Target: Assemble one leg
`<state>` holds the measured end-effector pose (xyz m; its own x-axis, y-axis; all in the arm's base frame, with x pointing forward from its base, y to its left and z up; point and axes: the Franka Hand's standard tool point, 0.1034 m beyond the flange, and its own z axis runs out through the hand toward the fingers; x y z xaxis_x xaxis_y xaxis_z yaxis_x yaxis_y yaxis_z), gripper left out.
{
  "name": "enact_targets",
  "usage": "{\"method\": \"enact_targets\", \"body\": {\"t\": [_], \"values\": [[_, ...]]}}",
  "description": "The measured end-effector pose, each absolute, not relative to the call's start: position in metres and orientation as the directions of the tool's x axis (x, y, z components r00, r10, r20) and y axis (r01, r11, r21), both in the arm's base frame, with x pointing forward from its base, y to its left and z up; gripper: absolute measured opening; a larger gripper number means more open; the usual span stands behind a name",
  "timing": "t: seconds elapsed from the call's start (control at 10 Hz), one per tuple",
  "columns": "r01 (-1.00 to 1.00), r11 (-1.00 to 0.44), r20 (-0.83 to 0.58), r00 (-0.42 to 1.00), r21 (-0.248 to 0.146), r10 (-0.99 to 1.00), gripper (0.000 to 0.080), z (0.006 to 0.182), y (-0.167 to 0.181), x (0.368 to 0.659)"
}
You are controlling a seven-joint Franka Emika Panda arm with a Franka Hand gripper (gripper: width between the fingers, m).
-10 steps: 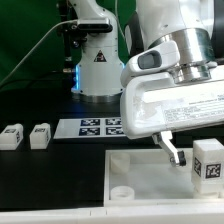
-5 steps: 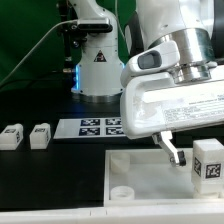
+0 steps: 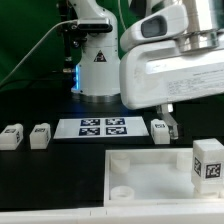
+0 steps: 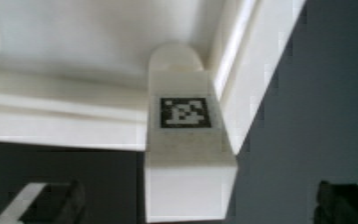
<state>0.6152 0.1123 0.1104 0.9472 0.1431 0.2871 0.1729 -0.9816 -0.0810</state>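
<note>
Four white legs with tags show in the exterior view. Two legs [image 3: 12, 137] [image 3: 40, 135] lie at the left. A third leg [image 3: 160, 128] lies beside the marker board [image 3: 100, 127]. A fourth leg [image 3: 207, 160] stands upright on the white panel [image 3: 150, 170] at its right edge. My gripper [image 3: 171, 124] hangs open and empty above the fourth leg. In the wrist view a tagged leg [image 4: 188, 112] stands upright on the panel [image 4: 69, 90], in line between my spread fingers [image 4: 43, 205], untouched.
The panel has a round socket [image 3: 120, 193] at its near left corner. A second robot base [image 3: 98, 70] with a blue light stands behind the marker board. Cables run at the back left.
My gripper has risen, away from the upright leg on the panel. The leg beside the marker board has come into sight. The legs have not moved.
</note>
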Motion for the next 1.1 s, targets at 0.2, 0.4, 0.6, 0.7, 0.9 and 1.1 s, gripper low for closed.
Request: {"method": "enact_targets", "body": {"t": [0.2, 0.4, 0.6, 0.7, 0.9, 1.1], "values": [[0.161, -0.98, 0.073, 0.986, -0.117, 0.153, 0.0649, 0.11, 0.114, 0.623], [0.169, -0.976, -0.155, 0.97, -0.139, 0.19, 0.0649, 0.101, 0.114, 0.618], [0.167, -0.975, -0.185, 0.964, -0.146, 0.192, 0.0649, 0.093, 0.113, 0.626], [0.164, -0.976, -0.174, 0.967, -0.144, 0.188, 0.0649, 0.088, 0.112, 0.626], [0.167, -0.976, -0.15, 0.971, -0.14, 0.188, 0.0649, 0.083, 0.119, 0.628], [0.169, -0.976, -0.106, 0.977, -0.135, 0.184, 0.0649, 0.077, 0.121, 0.632]]}}
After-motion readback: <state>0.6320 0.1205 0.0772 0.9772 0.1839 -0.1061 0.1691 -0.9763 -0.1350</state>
